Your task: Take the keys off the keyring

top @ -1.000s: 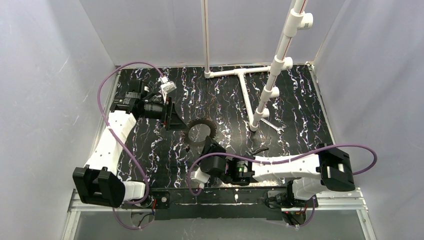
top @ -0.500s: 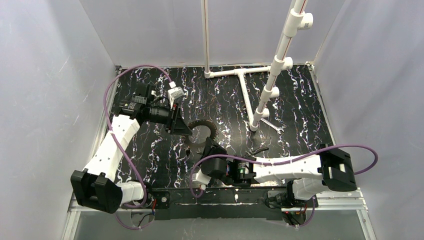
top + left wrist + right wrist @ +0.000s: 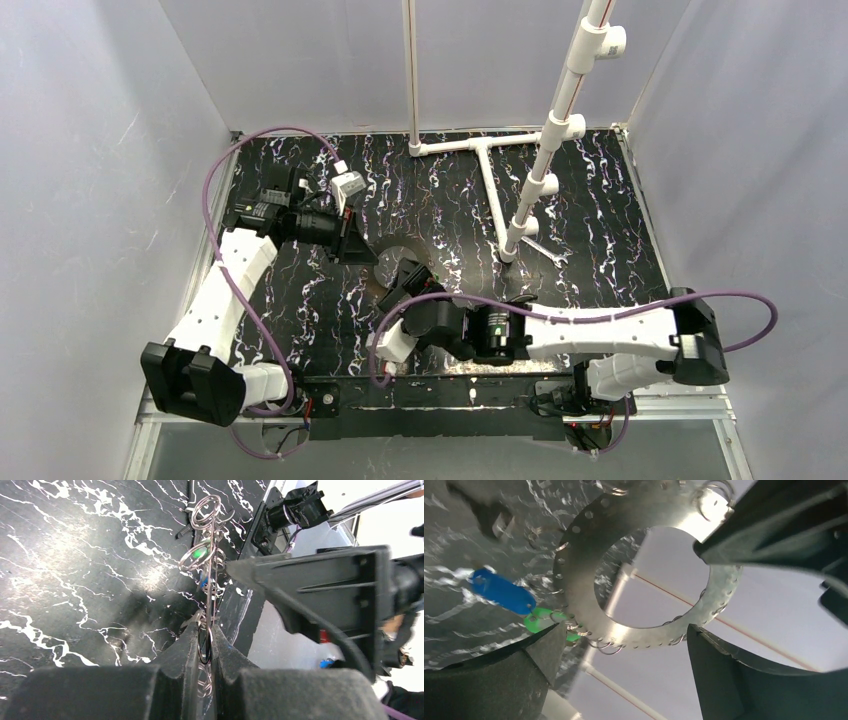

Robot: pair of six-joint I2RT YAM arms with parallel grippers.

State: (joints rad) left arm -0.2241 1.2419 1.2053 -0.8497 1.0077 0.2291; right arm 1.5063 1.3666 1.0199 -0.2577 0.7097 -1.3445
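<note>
- Left gripper (image 3: 205,630), clamped on the perforated steel disc (image 3: 576,565), has lifted it mid-counter.
- Right gripper (image 3: 624,635), jaws apart, now reaches the blue- and green-headed keys (image 3: 519,600), still ringed.

Two white-shelled arms (image 3: 215,300) with blocky black joints (image 3: 190,375) trail looping purple cables (image 3: 272,129).

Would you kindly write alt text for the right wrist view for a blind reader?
A perforated metal disc, pinched at upper right by the left gripper, fills the frame. A blue-headed key and a green-headed key hang from small wire rings at its lower-left rim, beside one open finger of the right gripper.
</note>
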